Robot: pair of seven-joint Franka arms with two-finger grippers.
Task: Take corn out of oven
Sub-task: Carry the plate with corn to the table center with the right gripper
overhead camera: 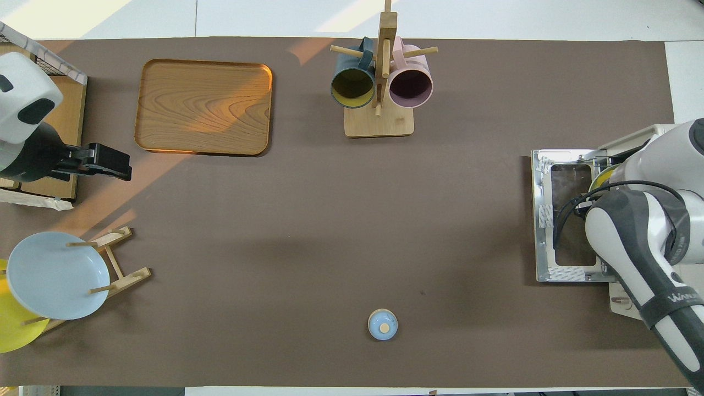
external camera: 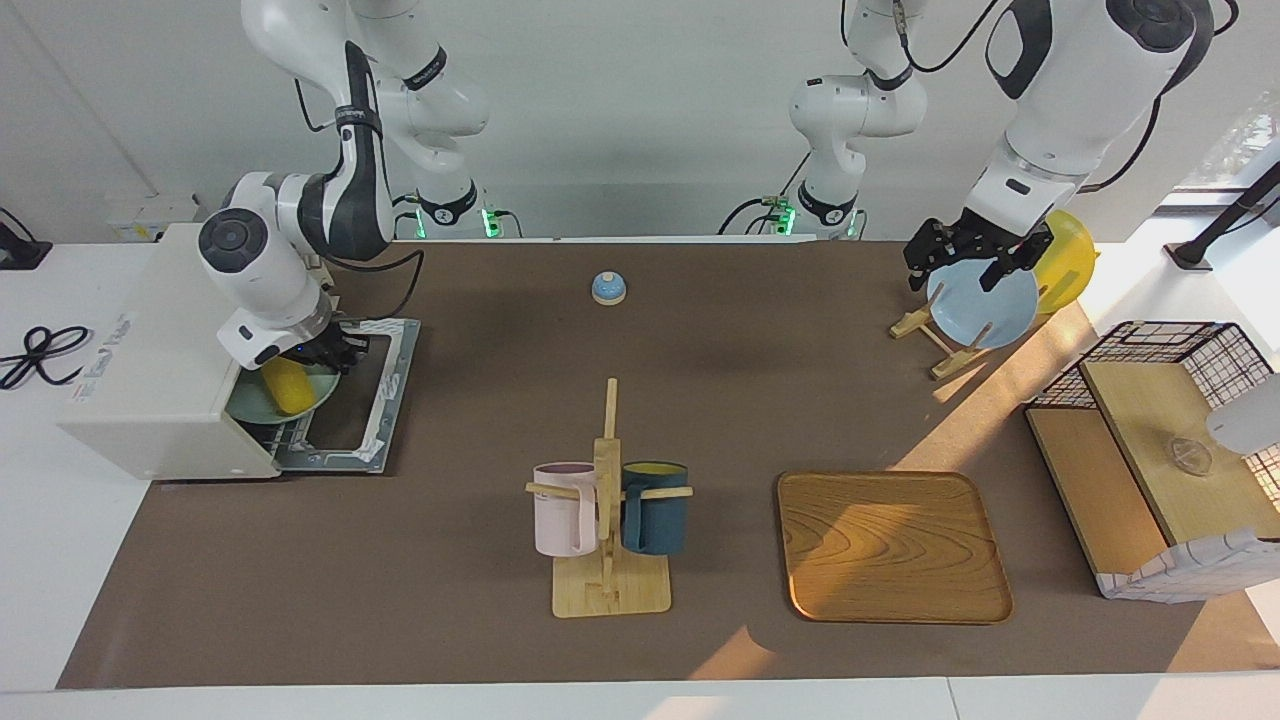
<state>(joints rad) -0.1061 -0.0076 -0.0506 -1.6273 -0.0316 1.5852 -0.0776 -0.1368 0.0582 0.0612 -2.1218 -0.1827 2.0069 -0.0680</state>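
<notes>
Here, right claw point(external camera: 335, 352) at the corn point(external camera: 286, 386) in the oven point(external camera: 160, 380), grip unreadable.

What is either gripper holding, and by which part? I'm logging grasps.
It cannot be told: the right gripper is at the yellow corn cob in the white toaster oven; the left gripper holds nothing.

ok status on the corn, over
Right claw down at the open oven mouth, beside the corn; grip unclear. Corn lies on a green plate on the rack. Left claw waits over the table.
</notes>
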